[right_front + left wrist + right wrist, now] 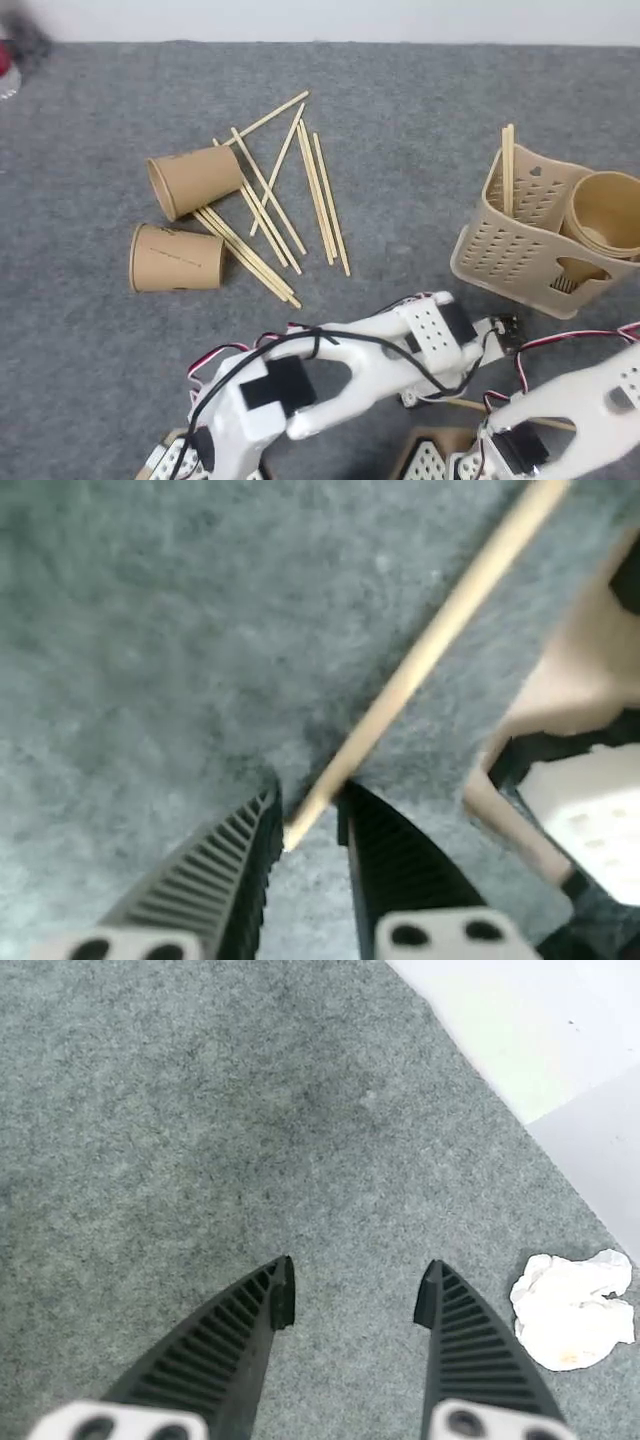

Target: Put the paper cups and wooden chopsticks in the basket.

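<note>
The left gripper (305, 815) pinches the end of a pale wooden chopstick (430, 645), jaws nearly closed on it. The right gripper (355, 1295) gapes wide above grey carpet (200, 1110), holding nothing. Two brown paper cups (195, 180) lie tipped beside scattered chopsticks (320, 195) (the beige perforated plastic basket (510, 250) stands well apart).

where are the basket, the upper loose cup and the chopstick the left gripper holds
basket (508, 252): high view, front wall
upper loose cup (200, 180): high view, side wall
chopstick (420, 665): left wrist view, mid shaft
</note>
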